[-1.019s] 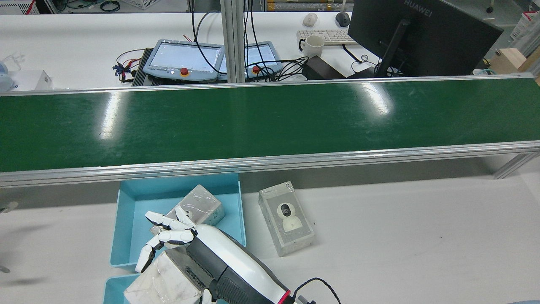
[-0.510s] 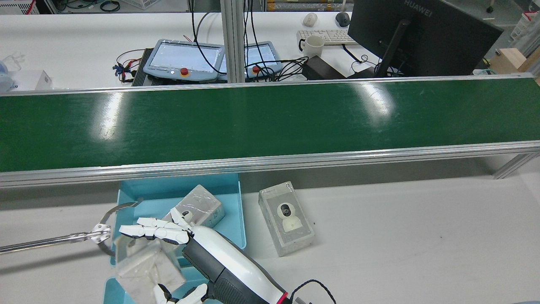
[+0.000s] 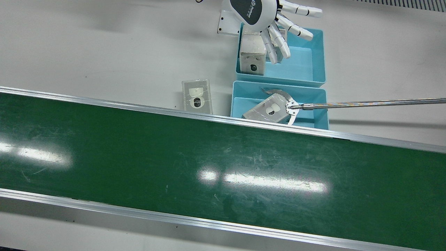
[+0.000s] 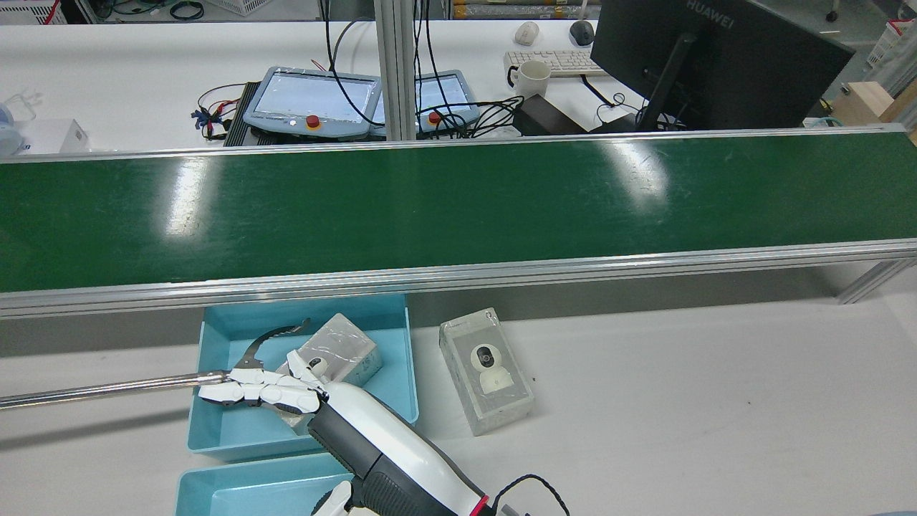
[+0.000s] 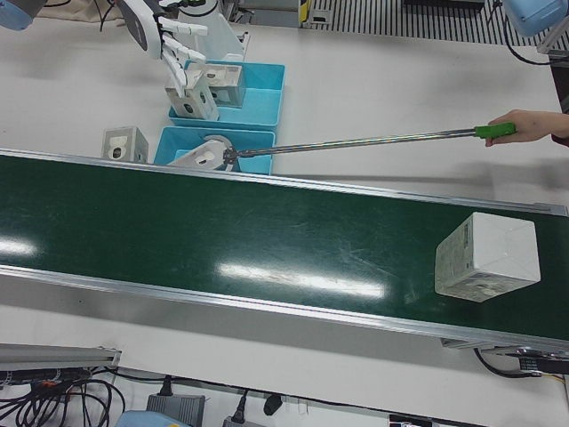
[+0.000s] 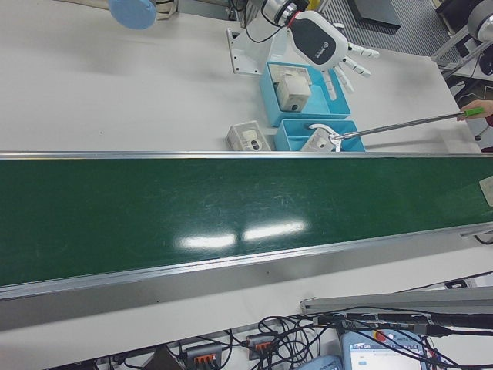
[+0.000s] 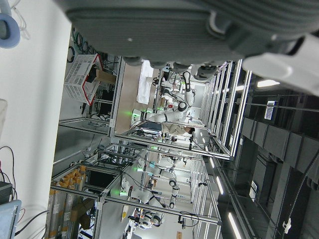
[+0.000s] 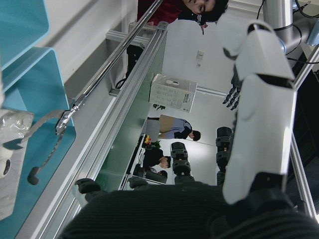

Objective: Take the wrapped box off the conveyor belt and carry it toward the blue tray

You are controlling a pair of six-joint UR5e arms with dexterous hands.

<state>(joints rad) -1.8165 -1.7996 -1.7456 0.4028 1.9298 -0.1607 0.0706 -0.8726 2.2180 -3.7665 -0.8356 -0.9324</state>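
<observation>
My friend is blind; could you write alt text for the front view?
The robot's open right hand hovers over a blue tray holding a wrapped box. A grabber pole reaches a box in a second tray; a third box lies beside the green belt.

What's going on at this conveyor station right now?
The robot's right hand hovers open, fingers spread, over a blue tray that holds a wrapped box. A person's hand holds a long grabber pole whose claw reaches another box in the second tray, next to the belt. A third box lies on the table, and a larger white box sits on the belt.
</observation>
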